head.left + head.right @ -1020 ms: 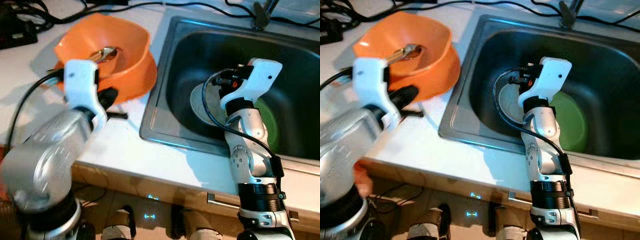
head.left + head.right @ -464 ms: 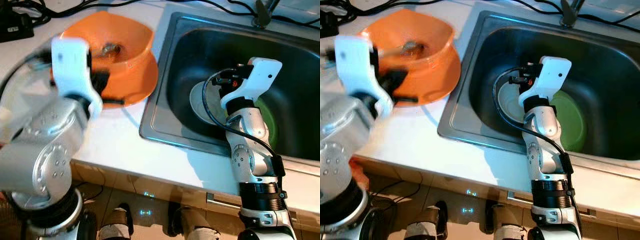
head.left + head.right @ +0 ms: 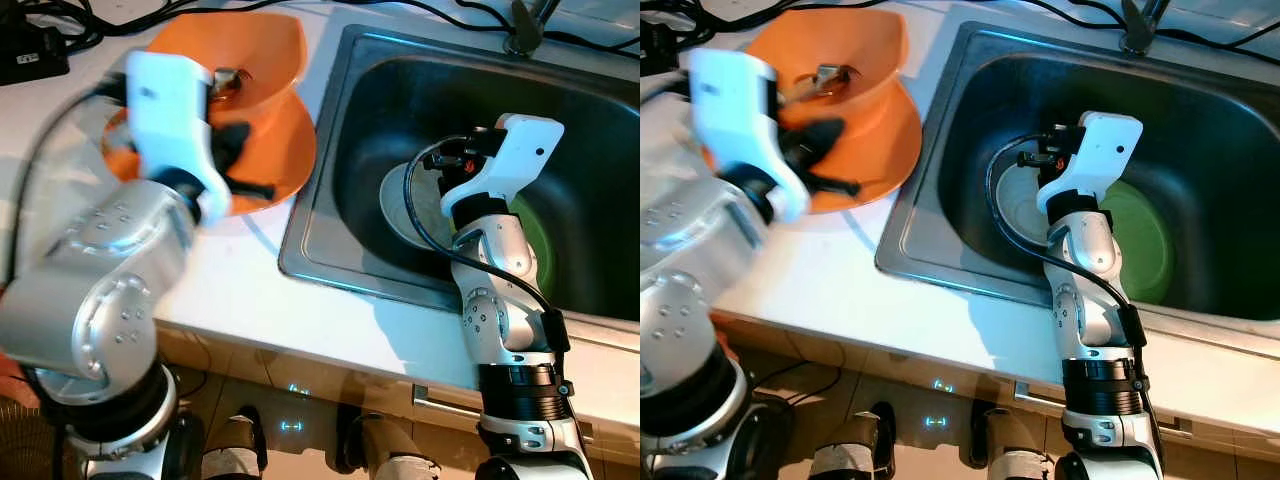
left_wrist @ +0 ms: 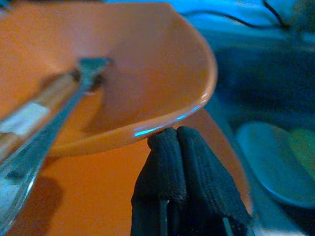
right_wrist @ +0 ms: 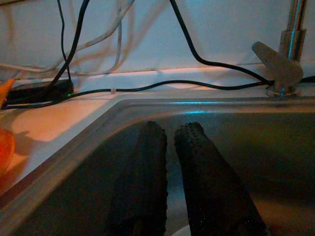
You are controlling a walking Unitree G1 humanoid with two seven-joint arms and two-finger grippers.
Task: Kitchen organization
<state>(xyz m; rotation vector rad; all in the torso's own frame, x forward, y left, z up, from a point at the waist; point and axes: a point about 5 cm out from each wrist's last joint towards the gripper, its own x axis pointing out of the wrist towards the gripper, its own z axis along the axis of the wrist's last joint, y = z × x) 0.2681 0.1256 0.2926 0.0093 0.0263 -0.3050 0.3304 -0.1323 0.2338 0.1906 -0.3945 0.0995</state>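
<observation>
1. My left gripper (image 4: 179, 142) sits at the near rim of the orange bowl (image 3: 255, 60), fingers pressed together with nothing between them, as I read the wrist view.
2. The bowl is tilted on an orange plate (image 3: 285, 150), on the white counter (image 3: 250, 290) just left of the sink (image 3: 330, 230). A metal utensil with a wooden handle (image 4: 44, 113) lies inside it, so I'd want the bowl kept level if I lift it.
3. My right gripper (image 5: 170, 147) hangs inside the sink, fingers nearly closed with a thin gap and holding nothing, parked there out of the left arm's way, I'd guess.
4. Below it lie a pale plate (image 3: 405, 215) and a green plate (image 3: 1140, 240), overlapping on the basin floor.
5. Room check: the sink edge is close on the bowl's right, cables (image 5: 88, 91) run along the back, and open counter lies toward me.
</observation>
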